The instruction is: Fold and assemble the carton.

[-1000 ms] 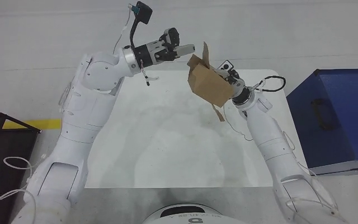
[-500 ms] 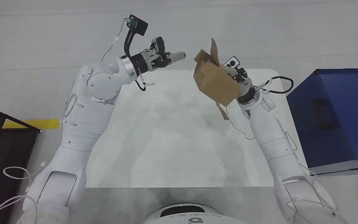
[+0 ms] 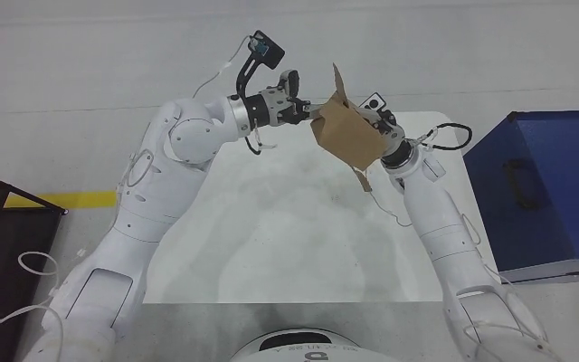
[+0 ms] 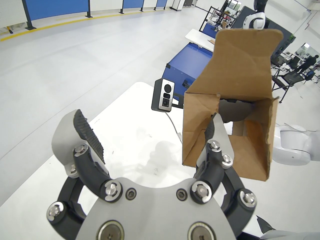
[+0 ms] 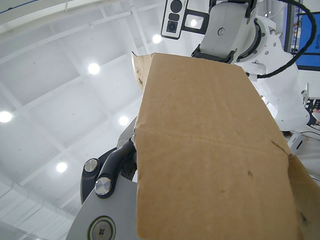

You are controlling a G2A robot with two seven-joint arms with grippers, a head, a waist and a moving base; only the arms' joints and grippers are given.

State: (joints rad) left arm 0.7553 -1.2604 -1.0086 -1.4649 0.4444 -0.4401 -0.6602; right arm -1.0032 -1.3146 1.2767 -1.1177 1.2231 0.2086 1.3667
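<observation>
The brown carton point(image 3: 346, 131) hangs in the air over the table's far right corner, half erected, with one flap point(image 3: 338, 81) sticking up. My right gripper point(image 3: 378, 127) is shut on its far side, its fingers mostly hidden by cardboard point(image 5: 207, 138). My left gripper point(image 3: 309, 109) is open at the carton's open end point(image 4: 250, 136). One left finger point(image 4: 217, 131) sits just inside the opening against a side wall point(image 4: 197, 116). The other finger point(image 4: 83, 131) is outside, well apart from it.
The white table point(image 3: 271, 244) lies below both arms. A blue bin point(image 3: 534, 195) stands off the table's right edge, also in the left wrist view point(image 4: 182, 73). A black frame point(image 3: 18, 226) sits at the far left on the floor.
My left arm drew back briefly, then swung right to the carton's open end. The right arm tilted the carton up slightly.
</observation>
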